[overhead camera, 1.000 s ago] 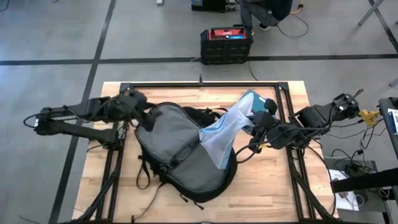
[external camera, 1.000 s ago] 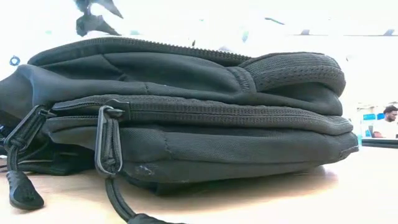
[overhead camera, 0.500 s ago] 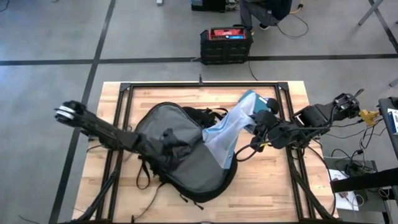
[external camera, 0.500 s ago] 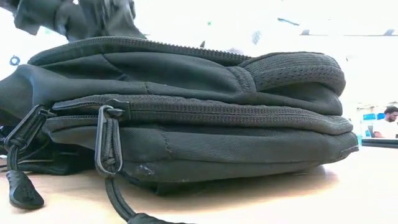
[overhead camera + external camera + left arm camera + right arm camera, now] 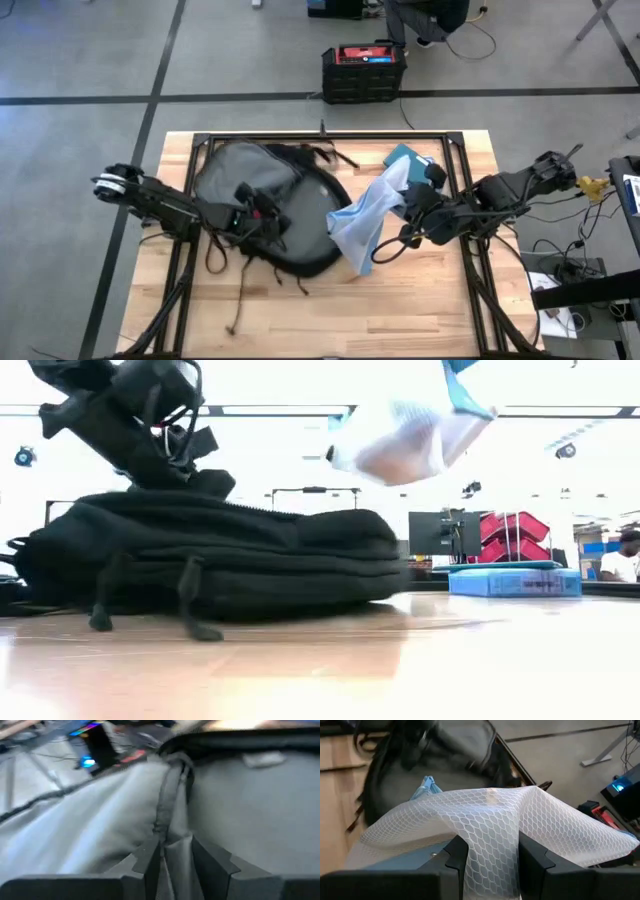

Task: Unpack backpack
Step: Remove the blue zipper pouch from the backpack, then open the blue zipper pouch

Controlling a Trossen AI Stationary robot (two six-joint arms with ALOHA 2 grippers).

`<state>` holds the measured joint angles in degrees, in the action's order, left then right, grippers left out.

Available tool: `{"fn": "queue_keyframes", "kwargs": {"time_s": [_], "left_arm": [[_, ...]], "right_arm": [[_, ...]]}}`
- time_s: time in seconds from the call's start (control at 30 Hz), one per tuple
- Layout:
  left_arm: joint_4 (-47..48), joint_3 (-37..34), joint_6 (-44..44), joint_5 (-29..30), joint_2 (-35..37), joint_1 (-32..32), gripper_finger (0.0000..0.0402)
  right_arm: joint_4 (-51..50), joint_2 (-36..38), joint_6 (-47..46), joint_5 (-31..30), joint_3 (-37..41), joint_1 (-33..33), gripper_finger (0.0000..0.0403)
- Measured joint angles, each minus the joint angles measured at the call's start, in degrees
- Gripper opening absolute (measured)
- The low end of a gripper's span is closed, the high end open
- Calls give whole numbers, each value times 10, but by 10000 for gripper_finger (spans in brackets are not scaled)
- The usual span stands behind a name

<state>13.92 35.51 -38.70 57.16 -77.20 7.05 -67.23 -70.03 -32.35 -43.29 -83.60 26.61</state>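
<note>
Grey concrete floor runs all round my wooden worktop (image 5: pixel 420 310), and beyond its far edge a black crate (image 5: pixel 363 72) with a red top sits on that floor. On my overhead feed the backpack (image 5: pixel 262 205) lies flat on the worktop's left half, black straps trailing off its near side toward me. My left gripper (image 5: pixel 252 212) is on top of the backpack, and its wrist camera shows the fingers (image 5: pixel 150 860) drawn close together with a fold of the pack's grey fabric (image 5: pixel 170 815) caught between them. Just to the right of the backpack my right gripper (image 5: pixel 412 208) holds a white mesh bag (image 5: pixel 368 222), the fingers (image 5: pixel 457 852) pinching the netting; something light blue shows inside the mesh. From the table-height camera that bag (image 5: pixel 405 440) hangs clear above the worktop, higher than the backpack (image 5: pixel 210 555) and to its right. A flat blue item (image 5: pixel 515 580) rests on the worktop further right of the backpack, and a person (image 5: pixel 625 555) is visible well behind it in the room.
</note>
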Motion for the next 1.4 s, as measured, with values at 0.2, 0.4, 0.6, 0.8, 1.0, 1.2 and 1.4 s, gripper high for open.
{"fn": "queue_keyframes", "kwargs": {"time_s": [0.2, 0.4, 0.6, 0.8, 1.0, 1.2, 1.4], "left_arm": [[11, 10, 95, -32, 79, -121, 66], [-38, 47, 205, -334, 176, -195, 63], [-199, -6, 212, -454, 200, -89, 63], [-439, -95, 241, -400, 123, 79, 64], [-564, -110, 219, -291, -23, 185, 95], [-590, -67, 131, -285, -152, 198, 169], [-683, -45, 114, -285, -199, 195, 220]], "right_arm": [[2, -24, 0, 1, 1, 0, 93], [2, -42, 8, 3, 1, 9, 93], [9, -75, 8, 2, 1, 52, 93], [57, -96, 40, -2, 2, 93, 93], [71, -104, 46, -16, 2, 103, 93], [104, -103, 86, -47, 1, 102, 93], [109, -102, 95, -47, -7, 102, 93]]}}
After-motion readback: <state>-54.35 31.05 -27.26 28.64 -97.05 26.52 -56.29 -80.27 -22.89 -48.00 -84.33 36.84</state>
